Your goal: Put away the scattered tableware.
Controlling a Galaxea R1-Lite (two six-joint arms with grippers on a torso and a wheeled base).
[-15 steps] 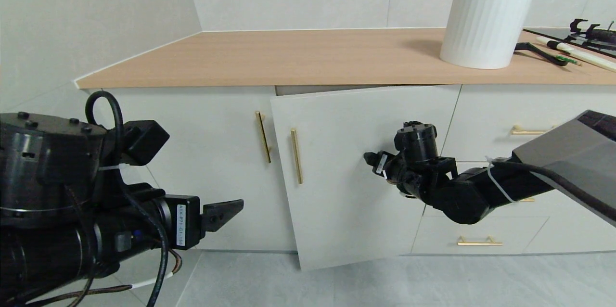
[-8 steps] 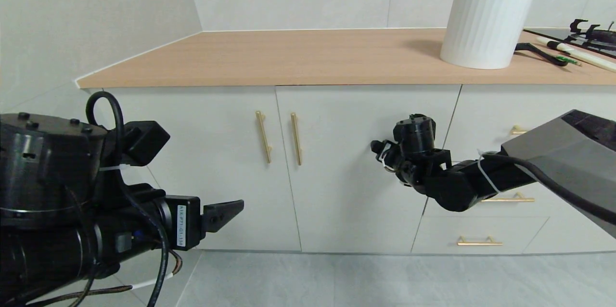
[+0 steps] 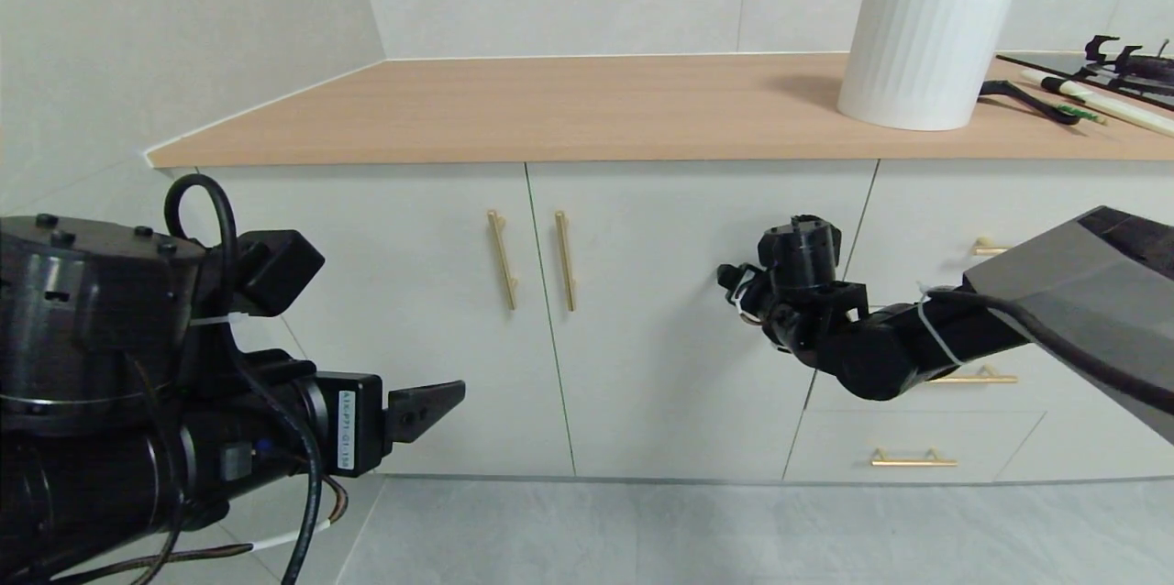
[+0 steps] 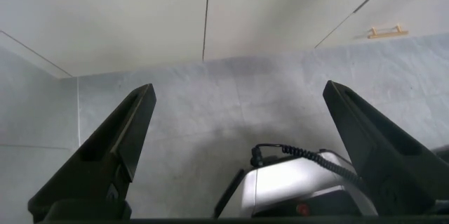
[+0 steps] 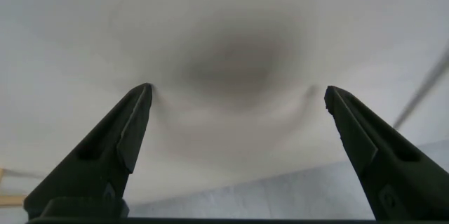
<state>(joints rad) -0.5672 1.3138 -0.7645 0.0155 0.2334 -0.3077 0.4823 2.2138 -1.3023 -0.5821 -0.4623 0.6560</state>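
Black and pale utensils (image 3: 1055, 99), the tableware, lie scattered at the far right end of the wooden counter (image 3: 550, 108). A tall white ribbed container (image 3: 931, 26) stands just beside them on their left.

Below the counter are two white cabinet doors, both closed and flush with each other. Each has an upright brass handle, and the two handles sit side by side at the seam. The right door (image 3: 660, 319) carries its handle (image 3: 566, 259) on its left edge.

The right gripper (image 3: 734, 285) is held against the face of this right door, well to the right of the handle. In the right wrist view, the right gripper (image 5: 238, 90) is released, its two dark fingers spread wide and holding nothing. Its tips are at the door's surface, but actual contact cannot be told.

The left gripper (image 3: 426, 406) hangs low in front of the left door (image 3: 404, 310), apart from it. In the left wrist view, the left gripper (image 4: 238, 94) is also released, fingers wide and empty, above the grey tiled floor (image 4: 210, 104).

White drawers with brass handles (image 3: 972, 377) sit to the right of the doors.
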